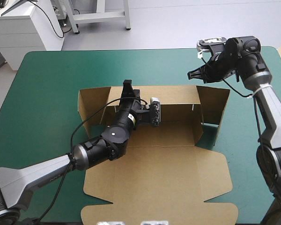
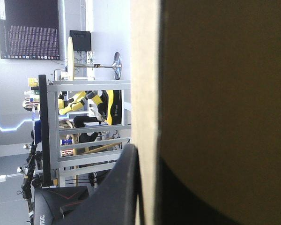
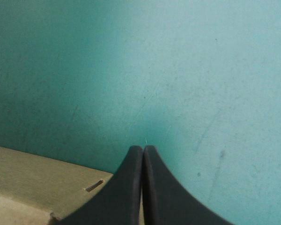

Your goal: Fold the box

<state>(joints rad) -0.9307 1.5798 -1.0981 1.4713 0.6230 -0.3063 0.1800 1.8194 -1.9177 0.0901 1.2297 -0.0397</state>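
The table is covered in teal-green, its far corners rounded. Beyond its far edge, the high view shows a pale grey floor, smooth and evenly lit. At the far left stands a white cabinet with a black cable trailing down its side. Next to it are the legs of a light grey metal frame. The left wrist view, turned a quarter turn, looks level into the room. A grey metal rack stands before a pale wall, along which runs a thin blue line of light.
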